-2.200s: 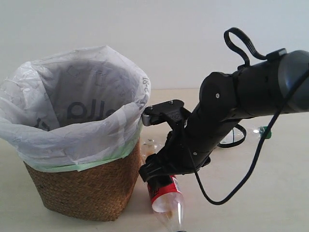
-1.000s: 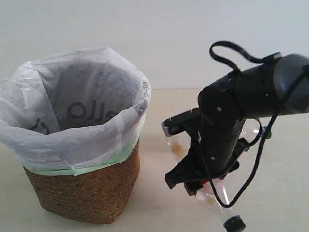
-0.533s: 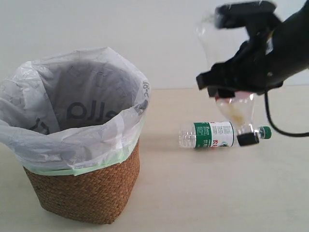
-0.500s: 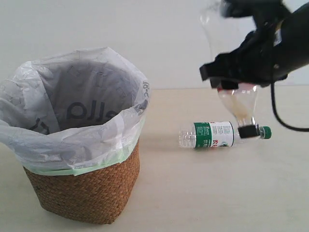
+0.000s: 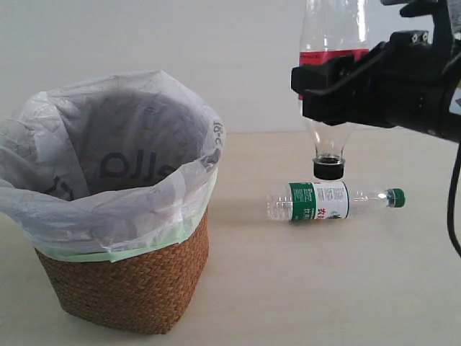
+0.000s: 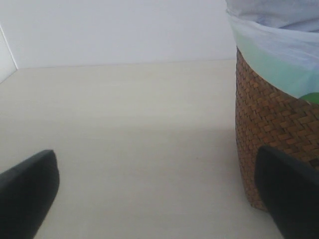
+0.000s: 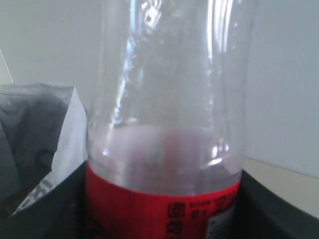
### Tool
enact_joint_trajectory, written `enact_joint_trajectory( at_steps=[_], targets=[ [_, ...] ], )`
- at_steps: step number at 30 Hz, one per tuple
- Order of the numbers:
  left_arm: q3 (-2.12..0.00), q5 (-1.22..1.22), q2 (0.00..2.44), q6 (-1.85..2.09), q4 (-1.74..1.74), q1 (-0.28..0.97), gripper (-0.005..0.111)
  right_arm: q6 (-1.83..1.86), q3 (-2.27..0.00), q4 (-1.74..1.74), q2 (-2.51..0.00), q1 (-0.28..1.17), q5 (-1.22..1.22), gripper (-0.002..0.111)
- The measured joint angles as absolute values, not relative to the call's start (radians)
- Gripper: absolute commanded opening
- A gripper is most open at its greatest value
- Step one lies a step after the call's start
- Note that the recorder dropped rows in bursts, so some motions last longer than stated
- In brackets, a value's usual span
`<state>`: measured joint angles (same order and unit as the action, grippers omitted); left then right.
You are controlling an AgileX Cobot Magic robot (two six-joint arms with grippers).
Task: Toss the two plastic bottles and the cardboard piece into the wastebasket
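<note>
Exterior view: right tool (image 5: 337, 85) grips the red bottle (image 5: 330, 29), long axis vertical, cap down. Basket (image 5: 130, 281) stands lower, well apart toward the left tool (image 6: 157, 196), which is open beside it. Green bottle (image 5: 317, 201) lies below the right tool.

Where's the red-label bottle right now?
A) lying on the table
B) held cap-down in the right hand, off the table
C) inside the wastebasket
B: the right hand grips the red-label bottle around its label, dark cap pointing down, off the table where the green-label bottle lies.
</note>
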<state>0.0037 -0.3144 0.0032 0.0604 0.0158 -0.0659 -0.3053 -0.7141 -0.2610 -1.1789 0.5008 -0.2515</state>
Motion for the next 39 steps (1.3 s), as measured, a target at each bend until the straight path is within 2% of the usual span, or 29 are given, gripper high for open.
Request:
enact_joint_trajectory(
  at_steps=[4, 11, 21, 26, 31, 36, 39],
  targets=[
    [0.004, -0.314, 0.003, 0.060, 0.016, -0.066, 0.108, -0.217, -0.715, -0.173, -1.188, 0.501, -0.313, 0.000],
    [0.004, -0.314, 0.003, 0.060, 0.016, -0.066, 0.108, -0.124, -0.869, 0.019, -1.190, 0.521, -0.320, 0.000],
    [0.004, -0.314, 0.003, 0.060, 0.016, -0.066, 0.108, -0.376, -1.024, -0.062, -1.285, 0.802, -0.405, 0.000],
    [0.004, -0.314, 0.003, 0.060, 0.016, -0.066, 0.108, -0.536, -1.099, -0.196, -1.300, 0.847, -0.423, 0.000],
    [0.004, -0.314, 0.003, 0.060, 0.016, -0.066, 0.108, -0.364, -1.116, -0.214, -1.274, 0.773, -0.194, 0.000],
    [0.004, -0.314, 0.003, 0.060, 0.016, -0.066, 0.108, -0.288, -1.116, -0.214, -1.272, 0.546, 0.095, 0.000],
    [0.004, -0.314, 0.003, 0.060, 0.016, -0.066, 0.108, -0.283, -1.116, -0.217, -1.269, 0.412, 0.188, 0.000]
  ],
)
